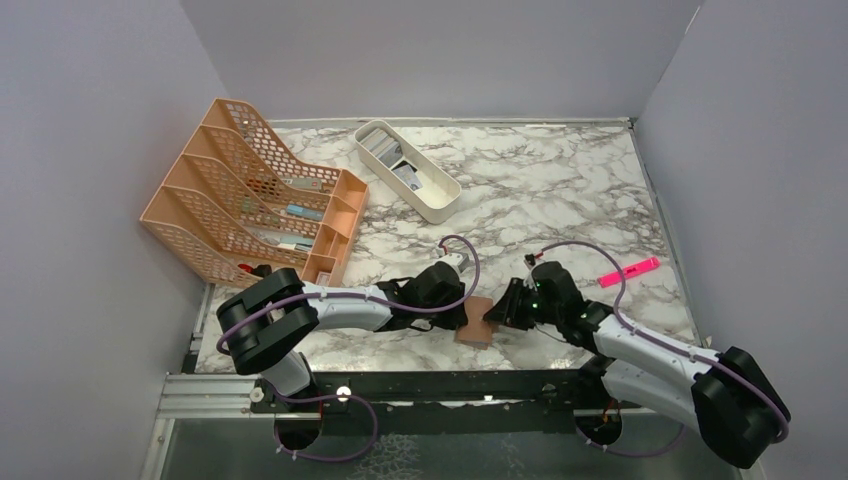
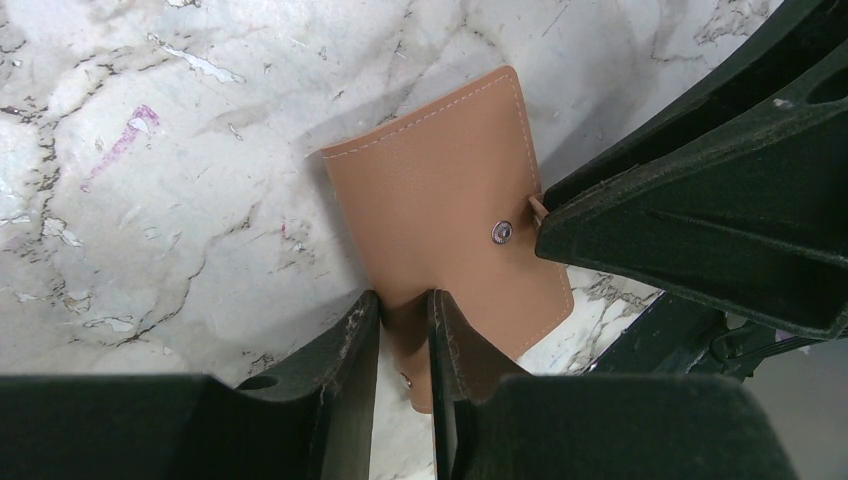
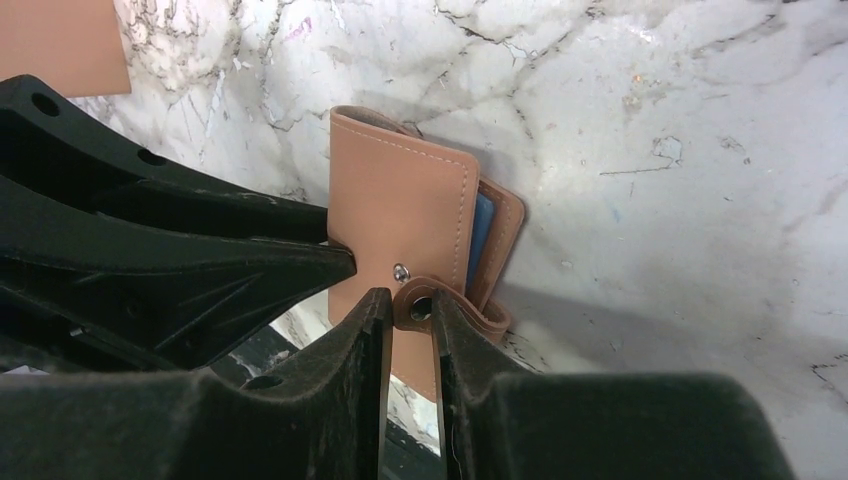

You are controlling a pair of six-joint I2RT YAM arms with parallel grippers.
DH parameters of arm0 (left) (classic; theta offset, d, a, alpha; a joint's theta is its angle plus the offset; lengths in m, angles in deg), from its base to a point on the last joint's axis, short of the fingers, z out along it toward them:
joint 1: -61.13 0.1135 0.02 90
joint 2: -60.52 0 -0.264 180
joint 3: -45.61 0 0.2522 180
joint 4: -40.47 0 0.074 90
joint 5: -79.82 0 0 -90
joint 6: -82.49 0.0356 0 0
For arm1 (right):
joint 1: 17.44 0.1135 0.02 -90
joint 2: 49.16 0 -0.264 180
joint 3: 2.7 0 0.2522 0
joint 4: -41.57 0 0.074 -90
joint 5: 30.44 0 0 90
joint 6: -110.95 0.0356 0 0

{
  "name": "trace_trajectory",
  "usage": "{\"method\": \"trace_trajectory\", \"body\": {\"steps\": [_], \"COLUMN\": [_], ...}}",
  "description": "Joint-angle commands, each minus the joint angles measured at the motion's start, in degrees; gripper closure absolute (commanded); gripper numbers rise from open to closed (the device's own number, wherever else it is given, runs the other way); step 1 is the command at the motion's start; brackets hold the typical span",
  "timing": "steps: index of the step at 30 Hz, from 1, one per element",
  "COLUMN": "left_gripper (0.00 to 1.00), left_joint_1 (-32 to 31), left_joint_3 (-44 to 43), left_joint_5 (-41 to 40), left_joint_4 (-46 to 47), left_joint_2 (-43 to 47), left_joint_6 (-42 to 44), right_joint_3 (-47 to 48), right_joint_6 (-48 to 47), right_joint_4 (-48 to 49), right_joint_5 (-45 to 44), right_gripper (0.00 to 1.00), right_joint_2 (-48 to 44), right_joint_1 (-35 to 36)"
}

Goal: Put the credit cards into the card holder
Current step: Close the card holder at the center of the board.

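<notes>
The tan card holder (image 1: 475, 325) lies near the table's front edge between both grippers. My left gripper (image 1: 461, 316) is shut on its near edge; in the left wrist view (image 2: 403, 305) the leather (image 2: 440, 190) folds between the fingers. My right gripper (image 1: 497, 313) is shut on the holder's snap strap (image 3: 415, 308), beside the snap stud (image 3: 401, 270). A light blue card (image 3: 482, 240) shows edge-on inside the holder (image 3: 400, 200). More grey cards (image 1: 400, 165) lie in the white tray (image 1: 440, 208) at the back.
An orange mesh file rack (image 1: 250, 195) stands at the left. A pink highlighter (image 1: 630, 271) lies on the marble behind the right arm. The table's front rail runs just in front of the holder.
</notes>
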Motion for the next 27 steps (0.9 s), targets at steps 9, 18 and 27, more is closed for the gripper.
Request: {"method": "trace_trajectory", "body": {"steps": [9, 18, 27], "left_gripper": [0.75, 0.76, 0.75], "left_joint_1": [-0.9, -1.0, -1.1], "left_joint_3": [0.2, 0.5, 0.7], "left_joint_5": [2.4, 2.4, 2.2], "left_joint_4": [-1.5, -1.3, -1.3], "left_joint_2": [-3.0, -3.1, -3.0], "left_joint_6": [1.8, 1.6, 1.4], "right_joint_3": [2.5, 1.5, -1.0], "right_joint_6": [-1.2, -0.7, -0.6], "right_joint_4": [2.2, 3.8, 4.3], "right_joint_5": [1.3, 2.2, 1.0], "right_gripper": [0.74, 0.60, 0.81], "right_joint_2": [3.7, 4.1, 3.7], "right_joint_1": [0.2, 0.2, 0.2]}}
